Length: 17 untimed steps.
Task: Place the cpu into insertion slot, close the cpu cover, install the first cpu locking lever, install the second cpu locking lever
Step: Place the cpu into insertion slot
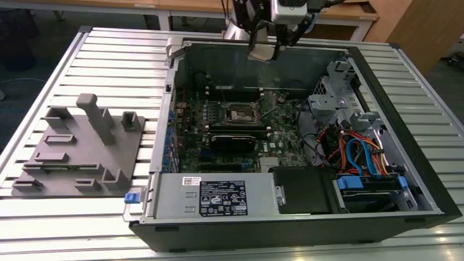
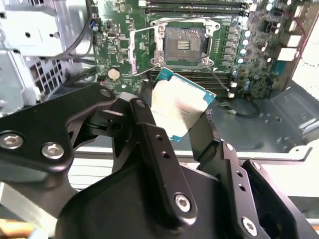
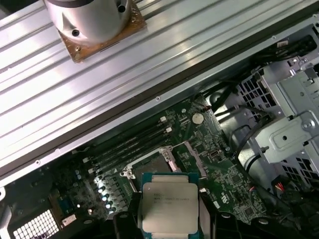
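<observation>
Step one, cpu placement: we have the gripper [image 2: 176, 105] clamped on the cpu [image 2: 183, 99], aloft at 12 o'clock from the insertion slot [image 1: 240, 113], exterior view. Seating likely needs it squared over the slot.

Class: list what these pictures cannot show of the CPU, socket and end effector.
- cpu underside: faces away in both wrist views.
- insertion slot: first wrist view, partly behind the cpu; exterior view, contacts too small.
- end effector: exterior view, upper body cut by the top edge.
</observation>
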### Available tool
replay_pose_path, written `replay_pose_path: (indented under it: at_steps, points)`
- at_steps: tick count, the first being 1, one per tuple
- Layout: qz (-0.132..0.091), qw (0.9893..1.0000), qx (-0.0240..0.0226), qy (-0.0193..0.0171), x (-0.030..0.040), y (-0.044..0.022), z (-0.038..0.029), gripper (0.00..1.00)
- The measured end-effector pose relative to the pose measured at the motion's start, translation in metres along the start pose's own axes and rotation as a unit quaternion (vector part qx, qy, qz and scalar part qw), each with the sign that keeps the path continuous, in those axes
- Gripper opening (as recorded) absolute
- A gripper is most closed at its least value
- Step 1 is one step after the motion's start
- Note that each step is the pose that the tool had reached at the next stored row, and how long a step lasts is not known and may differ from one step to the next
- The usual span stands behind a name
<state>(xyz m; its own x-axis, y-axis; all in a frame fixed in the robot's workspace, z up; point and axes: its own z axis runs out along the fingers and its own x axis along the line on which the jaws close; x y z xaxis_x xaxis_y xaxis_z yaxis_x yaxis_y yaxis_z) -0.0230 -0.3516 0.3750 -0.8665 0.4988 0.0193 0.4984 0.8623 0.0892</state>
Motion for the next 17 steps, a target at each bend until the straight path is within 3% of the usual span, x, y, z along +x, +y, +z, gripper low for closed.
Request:
replay_pose_path:
  at_steps: [5, 9, 13, 17]
  points:
    - [0.036, 0.9994, -0.0007, -0.0032, 0.0, 0.0, 0.0001, 0.54]
    - [0.063, 0.998, -0.0012, -0.0057, 0.0, 0.0, 0.0002, 0.54]
    - [0.096, 0.9954, -0.0019, -0.0086, 0.0, 0.0, 0.0003, 0.54]
    - [0.128, 0.9917, -0.0025, -0.0115, 0.0, 0.0, 0.0005, 0.54]
